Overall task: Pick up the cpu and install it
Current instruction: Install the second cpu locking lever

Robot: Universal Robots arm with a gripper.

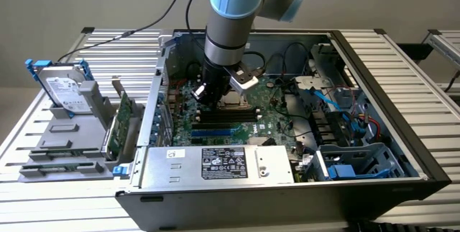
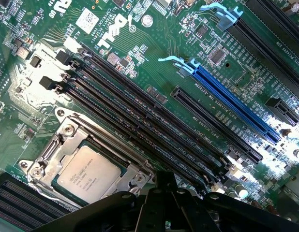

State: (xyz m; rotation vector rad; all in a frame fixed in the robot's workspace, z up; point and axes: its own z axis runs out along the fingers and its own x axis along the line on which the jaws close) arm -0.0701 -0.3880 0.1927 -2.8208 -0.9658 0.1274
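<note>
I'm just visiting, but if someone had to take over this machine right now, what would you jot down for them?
Gripper: shut, holding nothing, low inside the open computer case, just above the motherboard.
Cpu: lying in its socket frame beside the black memory slots.
Done: the chip is picked up and placed.
Left: whether the socket is latched can't be told.
</note>
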